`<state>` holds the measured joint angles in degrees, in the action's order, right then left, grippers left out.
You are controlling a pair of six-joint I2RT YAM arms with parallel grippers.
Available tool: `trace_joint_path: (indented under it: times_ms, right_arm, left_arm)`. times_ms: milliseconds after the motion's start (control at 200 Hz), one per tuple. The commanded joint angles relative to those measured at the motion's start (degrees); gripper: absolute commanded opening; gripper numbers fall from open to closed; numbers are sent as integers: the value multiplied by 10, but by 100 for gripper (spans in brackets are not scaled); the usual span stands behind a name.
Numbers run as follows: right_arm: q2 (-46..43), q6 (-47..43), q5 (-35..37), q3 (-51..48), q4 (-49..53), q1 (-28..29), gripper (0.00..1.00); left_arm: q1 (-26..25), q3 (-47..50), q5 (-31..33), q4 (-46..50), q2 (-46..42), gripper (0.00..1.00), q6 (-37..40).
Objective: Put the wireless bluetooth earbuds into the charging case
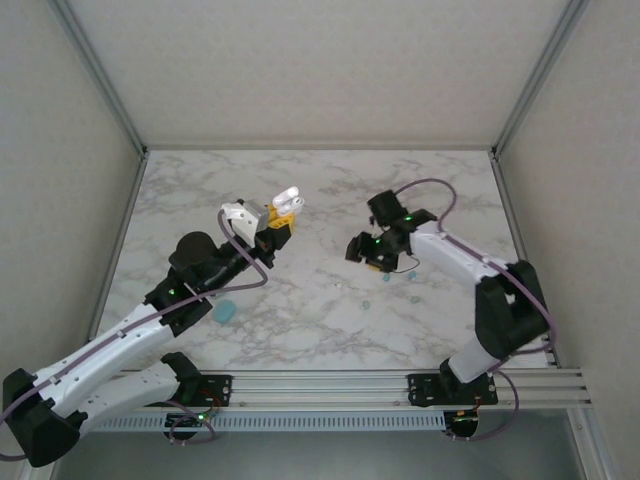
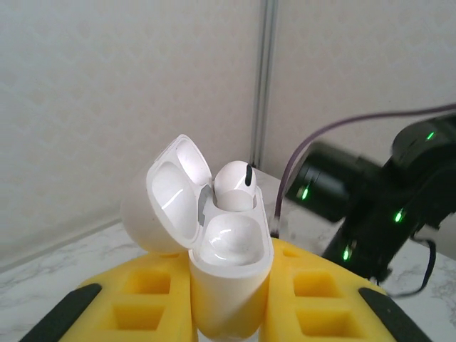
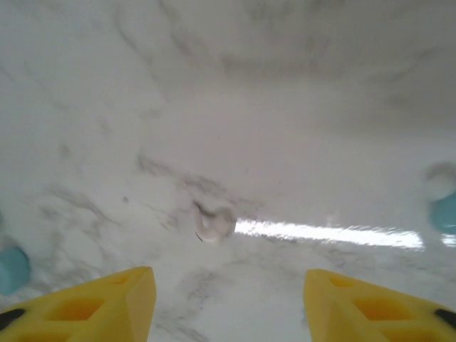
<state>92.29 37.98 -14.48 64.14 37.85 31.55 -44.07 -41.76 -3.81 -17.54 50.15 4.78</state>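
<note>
My left gripper [image 1: 276, 230] is raised above the table and shut on a white charging case [image 2: 229, 278]. The case stands upright between the yellow fingers [image 2: 107, 306], and its lid [image 2: 167, 203] is flipped open to the left. One white earbud [image 2: 235, 187] sits in the far slot; the near slot is hollow. My right gripper [image 3: 228, 303] hangs low over the marble with its jaws open and nothing between them. Just ahead of it lies a whitish earbud [image 3: 215, 226]. From above, the right gripper [image 1: 367, 260] is right of centre, with small light blue bits [image 1: 367, 302] scattered near it.
A light blue rounded case [image 1: 226, 311] lies on the table [image 1: 300, 340] beside the left arm. Blurred blue bits [image 3: 11, 269] lie at both edges of the right wrist view. Aluminium posts and pale walls close in the table on three sides.
</note>
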Motion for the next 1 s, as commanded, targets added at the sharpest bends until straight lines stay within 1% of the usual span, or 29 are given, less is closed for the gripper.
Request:
trace_joint_path:
  times_ms: [0,80,210,410,611,751,996]
  right_arm:
    - [33,-15,-21,4,11,36,58]
    - [67,-20,-11,17,13,55,56]
    - [110,-34,47,50,46,77,53]
    - [134,-38,92,68,55,82,53]
    - [160,-46,109,103,70,83,52]
    - [185,-55,142,124,96,92,50]
    - [196,-67,146,126,111,109,49]
  left_arm:
    - [-4,6,21,11,-14,20,13]
    - [-5,5,21,14,-17,20,12]
    - [-5,4,21,21,-20,20,11]
    - [-4,2,21,27,-26,20,10]
    - [-5,2,21,27,-24,20,10]
    - [-4,0,19,28,-20,20,11]
    - [-5,2,21,27,-20,20,11]
